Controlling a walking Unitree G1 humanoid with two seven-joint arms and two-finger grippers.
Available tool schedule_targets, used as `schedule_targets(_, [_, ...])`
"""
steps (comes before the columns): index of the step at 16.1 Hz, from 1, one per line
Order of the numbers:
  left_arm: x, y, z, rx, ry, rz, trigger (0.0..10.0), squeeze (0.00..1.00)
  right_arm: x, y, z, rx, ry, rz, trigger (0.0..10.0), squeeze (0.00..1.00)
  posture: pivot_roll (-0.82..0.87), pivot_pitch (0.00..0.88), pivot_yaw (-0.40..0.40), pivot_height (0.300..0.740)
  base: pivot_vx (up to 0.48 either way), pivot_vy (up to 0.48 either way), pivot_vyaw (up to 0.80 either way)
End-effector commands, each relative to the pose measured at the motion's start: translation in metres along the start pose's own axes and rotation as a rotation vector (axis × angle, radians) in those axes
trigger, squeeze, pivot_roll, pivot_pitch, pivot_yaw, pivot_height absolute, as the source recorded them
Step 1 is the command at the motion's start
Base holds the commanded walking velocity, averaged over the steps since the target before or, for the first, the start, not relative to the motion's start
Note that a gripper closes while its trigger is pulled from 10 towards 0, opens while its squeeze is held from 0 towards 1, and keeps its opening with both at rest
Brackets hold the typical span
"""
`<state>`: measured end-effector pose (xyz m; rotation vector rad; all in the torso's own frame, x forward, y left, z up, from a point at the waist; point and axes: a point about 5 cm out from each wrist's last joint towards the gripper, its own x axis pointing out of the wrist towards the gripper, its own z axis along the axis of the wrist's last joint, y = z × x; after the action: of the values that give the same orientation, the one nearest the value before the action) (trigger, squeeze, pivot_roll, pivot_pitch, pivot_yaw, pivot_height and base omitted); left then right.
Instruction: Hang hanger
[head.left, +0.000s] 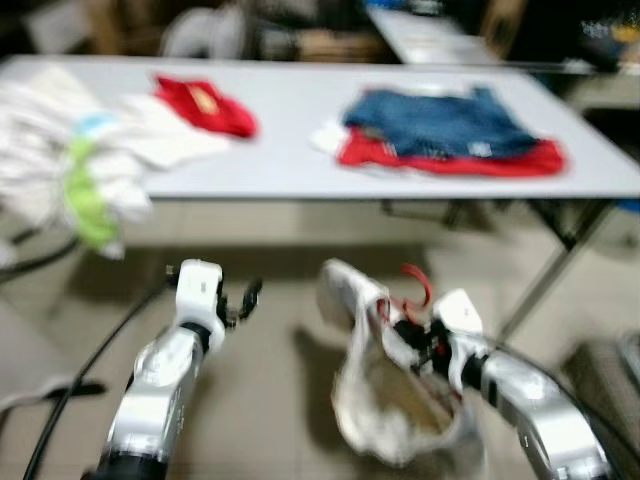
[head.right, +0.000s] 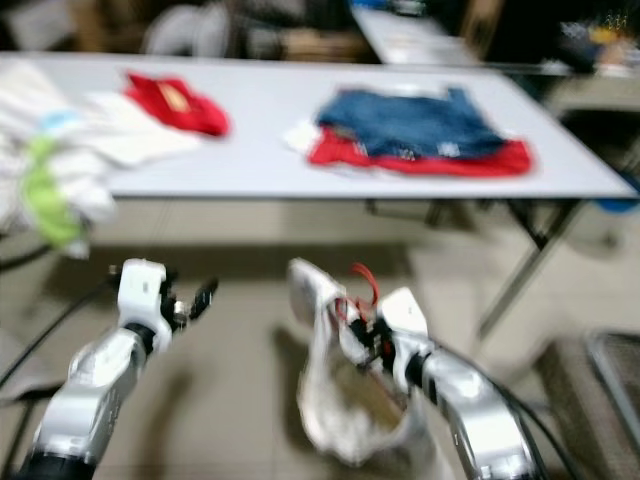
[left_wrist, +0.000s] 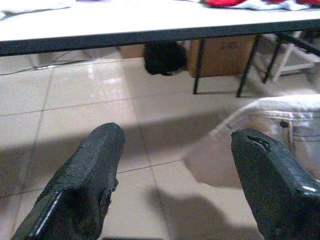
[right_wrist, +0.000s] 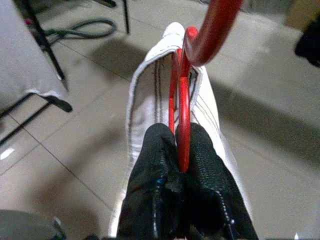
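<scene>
A red hanger (right_wrist: 182, 107) with its hook (head.left: 418, 283) up carries a white garment (head.left: 385, 410) that droops below it. My right gripper (right_wrist: 179, 150) is shut on the hanger's red bar, low in front of me over the tiled floor. To the left, my left gripper (left_wrist: 172, 150) is open with nothing between its fingers, held at about the same height (head.left: 243, 298). The white garment's edge (left_wrist: 280, 117) lies just beyond its right finger.
A long grey table (head.left: 300, 160) stands ahead with a red garment (head.left: 205, 105), a pile of white cloth (head.left: 70, 150), and folded blue jeans on red cloth (head.left: 445, 130). Table legs (head.left: 545, 265) slant down on the right. A black cable (head.left: 90, 360) runs on the left.
</scene>
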<state>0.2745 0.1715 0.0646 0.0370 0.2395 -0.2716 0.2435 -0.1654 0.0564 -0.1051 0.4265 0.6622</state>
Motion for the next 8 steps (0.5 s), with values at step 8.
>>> schedule_targets(8, [0.0030, -0.0098, 0.0014, 0.019, 0.003, -0.050, 10.0, 0.00, -0.0061, -0.0075, 0.0043, -0.037, -0.027, -0.001, 10.0, 0.00, -0.11, 0.000, 0.019, 0.740, 0.375, 0.000, 0.71])
